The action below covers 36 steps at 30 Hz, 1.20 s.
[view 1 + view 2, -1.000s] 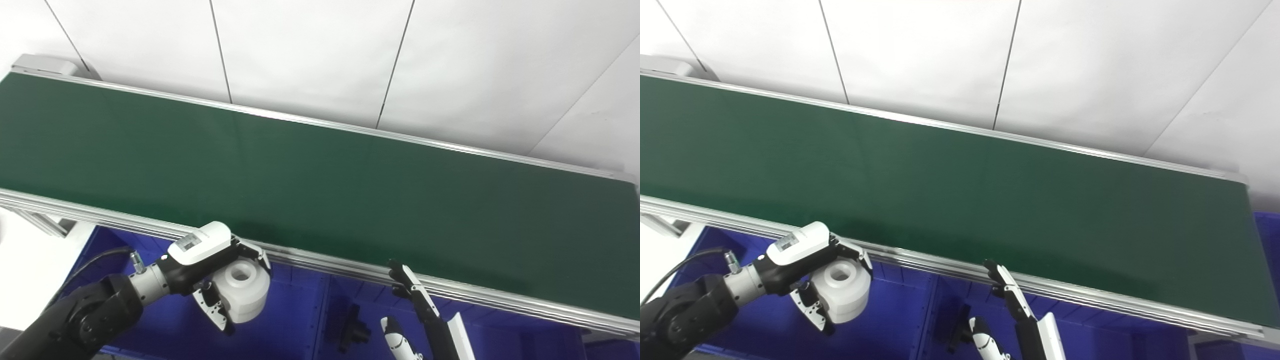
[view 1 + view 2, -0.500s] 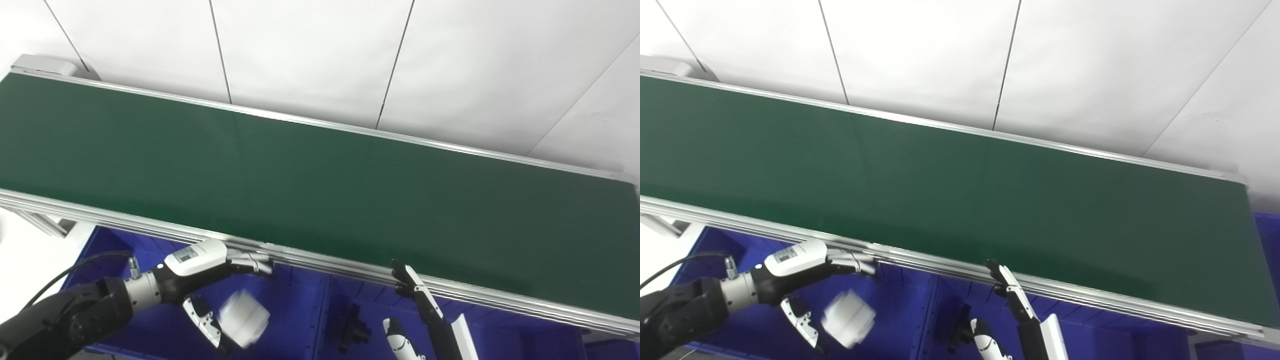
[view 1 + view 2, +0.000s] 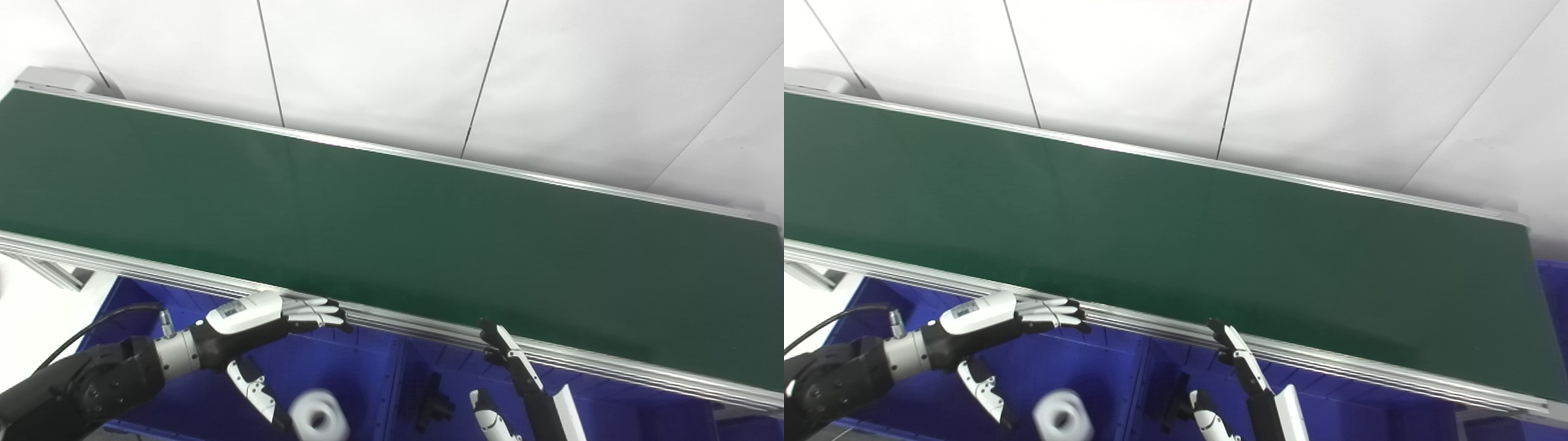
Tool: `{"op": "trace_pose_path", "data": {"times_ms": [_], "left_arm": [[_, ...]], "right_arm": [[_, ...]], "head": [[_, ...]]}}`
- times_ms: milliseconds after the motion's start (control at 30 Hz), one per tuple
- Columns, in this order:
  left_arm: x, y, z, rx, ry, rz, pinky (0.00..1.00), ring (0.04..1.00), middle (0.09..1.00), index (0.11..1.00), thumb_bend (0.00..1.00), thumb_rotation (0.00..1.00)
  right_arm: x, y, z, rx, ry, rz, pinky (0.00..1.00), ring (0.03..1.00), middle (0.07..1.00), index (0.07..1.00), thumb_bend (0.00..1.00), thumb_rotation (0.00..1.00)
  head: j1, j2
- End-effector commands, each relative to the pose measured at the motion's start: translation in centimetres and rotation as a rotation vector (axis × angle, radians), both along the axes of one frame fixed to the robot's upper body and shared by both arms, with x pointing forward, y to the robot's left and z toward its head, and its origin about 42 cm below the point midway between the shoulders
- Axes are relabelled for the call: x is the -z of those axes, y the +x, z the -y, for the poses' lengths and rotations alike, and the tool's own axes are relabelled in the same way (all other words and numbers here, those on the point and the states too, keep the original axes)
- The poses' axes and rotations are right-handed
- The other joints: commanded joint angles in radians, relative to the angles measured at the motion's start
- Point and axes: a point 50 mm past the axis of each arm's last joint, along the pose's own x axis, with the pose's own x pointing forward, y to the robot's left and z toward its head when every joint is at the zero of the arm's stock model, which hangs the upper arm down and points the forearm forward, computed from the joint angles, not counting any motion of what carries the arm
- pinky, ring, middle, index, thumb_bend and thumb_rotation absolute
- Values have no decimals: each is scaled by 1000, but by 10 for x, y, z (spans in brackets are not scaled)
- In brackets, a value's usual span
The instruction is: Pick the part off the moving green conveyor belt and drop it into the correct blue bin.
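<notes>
A long green conveyor belt (image 3: 380,214) runs from the far left to the near right, framed by ribbed aluminium rails (image 3: 184,275). Its surface is bare and evenly lit. Behind it stands a white panelled wall (image 3: 380,67) with thin dark seams, and a grey housing (image 3: 52,78) caps the belt's far left end. At the near left, beside the rail, a patch of white bench (image 3: 30,312) shows.

Below the near rail sit the blue bins (image 3: 367,380), split by an upright blue divider (image 3: 395,392) into a left and a right compartment. The white cylindrical part (image 3: 320,416), with a round hole through its middle, is blurred and lies low in the left compartment, free of any grasp; whether it touches the floor of the bin cannot be told. A small black part (image 3: 433,401) lies in the right compartment, just beyond the divider.

The left robot hand (image 3: 269,318) hangs over the left compartment, released, with fingers (image 3: 315,311) stretched flat toward the rail and thumb (image 3: 254,389) pointing down beside the white part. A black cable (image 3: 98,327) loops from its dark forearm.

The right robot hand (image 3: 508,373) rises from the bottom edge over the right compartment, holding nothing, fingers straight and apart, their tips just at the near rail.
</notes>
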Motion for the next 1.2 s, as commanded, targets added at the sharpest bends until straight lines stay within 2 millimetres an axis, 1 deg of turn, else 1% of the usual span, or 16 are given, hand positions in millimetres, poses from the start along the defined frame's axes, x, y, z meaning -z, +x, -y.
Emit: {"op": "trace_pose_path", "data": {"times_ms": [0,67,100,133,200,300,400,433,467,500,533,567,700,800,900,1167], "left_arm": [[-14,-1,11,-11,-133,-10,923,959,956,883,745,566],[-20,-6,20,-28,-225,-82,895,963,968,910,700,534],[-23,-7,25,-31,-261,-119,895,964,987,943,657,596],[-29,-10,35,-12,-319,-161,894,964,994,954,643,617],[-35,-15,55,21,-395,-212,931,983,999,992,544,714],[-32,-16,69,20,-443,-249,955,996,1000,999,470,703],[-29,-14,68,5,-448,-262,990,1000,1000,1000,413,712],[-29,-13,65,-2,-447,-263,995,1000,1000,1000,406,715],[-30,-11,62,-6,-447,-264,996,1000,1000,1000,390,725],[-31,-9,57,-13,-447,-265,997,1000,1000,1000,382,730],[-33,-6,53,-18,-448,-266,995,1000,1000,1000,379,731],[-34,-3,48,-22,-450,-270,993,1000,1000,1000,373,731],[-39,6,41,-24,-456,-272,979,1000,1000,1000,352,733],[-39,9,41,-21,-452,-275,974,1000,1000,1000,351,749],[-37,8,40,-30,-451,-276,972,1000,1000,1000,354,711],[-38,7,41,-40,-454,-271,977,1000,1000,1000,343,689]], "right_arm": [[-9,0,-1,2,3,30,808,888,926,906,328,800],[-9,0,-1,-1,-2,30,808,889,927,907,326,803],[-9,0,-1,-2,-3,31,805,888,926,905,331,796],[-9,0,-1,-6,-8,28,804,888,926,905,332,792],[-8,1,-3,-12,-14,24,798,889,932,908,351,803],[-9,2,-6,-15,-17,23,798,890,934,908,359,805],[-13,2,-9,-14,-21,23,796,890,935,912,367,824],[-14,3,-12,-14,-18,21,796,890,935,913,367,827],[-14,4,-13,-14,-15,20,797,892,938,915,370,829],[-15,7,-16,-16,-12,19,800,893,939,916,373,835],[-15,9,-19,-18,-10,18,803,895,938,915,377,844],[-15,13,-23,-20,-7,17,805,896,939,916,380,852],[-19,19,-28,-32,-11,12,817,906,951,931,400,901],[-20,19,-28,-32,-12,10,824,912,954,933,405,929],[-17,19,-27,-31,-2,7,816,906,954,929,409,902],[-19,19,-23,-24,-4,15,801,895,943,918,393,855]], "head": [[-6,6],[-16,14],[-18,15],[-32,24],[-57,33],[-104,47],[-148,63],[-222,90],[-222,90],[-320,119],[-333,122],[-380,129],[-364,134],[-352,123],[-334,120],[-283,128]]}}
